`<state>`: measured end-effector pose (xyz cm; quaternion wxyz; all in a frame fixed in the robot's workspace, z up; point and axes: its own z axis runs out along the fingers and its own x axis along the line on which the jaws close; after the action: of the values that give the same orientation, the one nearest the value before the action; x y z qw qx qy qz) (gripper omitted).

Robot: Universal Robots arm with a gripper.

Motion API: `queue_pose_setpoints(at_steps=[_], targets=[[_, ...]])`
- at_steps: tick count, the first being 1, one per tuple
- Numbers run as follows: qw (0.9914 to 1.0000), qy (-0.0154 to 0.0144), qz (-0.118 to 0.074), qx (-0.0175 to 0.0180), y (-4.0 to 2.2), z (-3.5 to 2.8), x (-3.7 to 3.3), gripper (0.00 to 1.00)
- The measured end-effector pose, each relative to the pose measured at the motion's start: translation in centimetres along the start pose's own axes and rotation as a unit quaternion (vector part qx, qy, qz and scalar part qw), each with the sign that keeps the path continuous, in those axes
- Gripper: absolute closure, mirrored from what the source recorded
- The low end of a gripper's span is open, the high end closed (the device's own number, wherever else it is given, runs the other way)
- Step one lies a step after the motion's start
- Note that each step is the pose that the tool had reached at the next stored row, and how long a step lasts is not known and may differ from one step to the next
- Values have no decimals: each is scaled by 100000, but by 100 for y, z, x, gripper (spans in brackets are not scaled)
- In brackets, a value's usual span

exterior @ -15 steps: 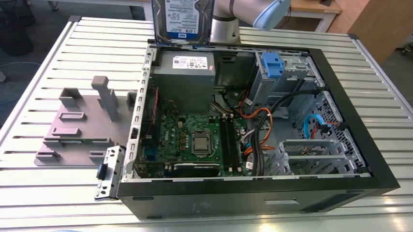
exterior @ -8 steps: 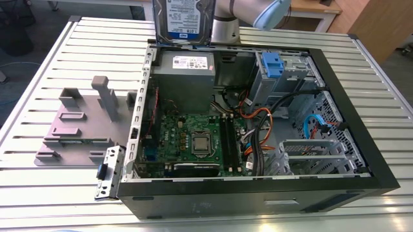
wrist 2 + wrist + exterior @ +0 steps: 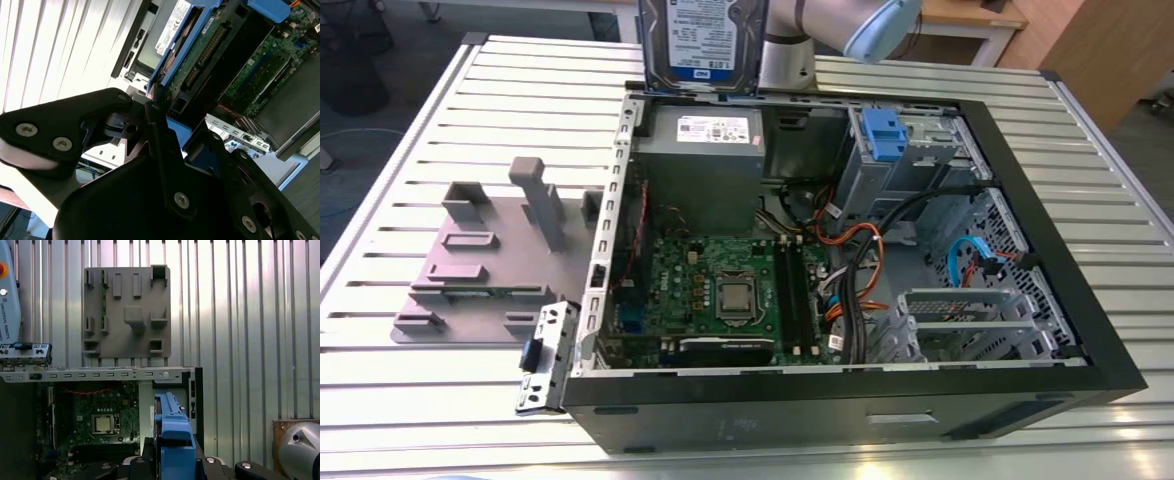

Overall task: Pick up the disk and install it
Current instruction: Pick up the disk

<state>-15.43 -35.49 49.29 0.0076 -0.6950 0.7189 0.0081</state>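
Observation:
The disk (image 3: 700,38), silver-grey with a white-and-blue label and blue rails, hangs upright above the far edge of the open computer case (image 3: 1067,300), near the exterior view's top centre. My arm (image 3: 834,30) rises right behind it. In the second wrist view my gripper (image 3: 172,117) is shut on the disk (image 3: 212,47), whose green circuit-board underside and blue rail show between the black fingers (image 3: 156,120). The first wrist view looks along the disk's blue rail (image 3: 172,432), edge-on above the case wall.
Inside the case lie the motherboard (image 3: 720,290), a grey metal box with a white sticker (image 3: 700,135), a drive bay with a blue clip (image 3: 881,135) and loose cables (image 3: 867,270). A grey fixture plate (image 3: 480,265) lies on the slatted table (image 3: 427,400) beside the case.

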Motion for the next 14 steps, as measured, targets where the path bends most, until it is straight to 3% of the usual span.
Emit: queue_pose_setpoints(at_steps=[14], targets=[[100000,1,1,0,-45,1,-1,64]])
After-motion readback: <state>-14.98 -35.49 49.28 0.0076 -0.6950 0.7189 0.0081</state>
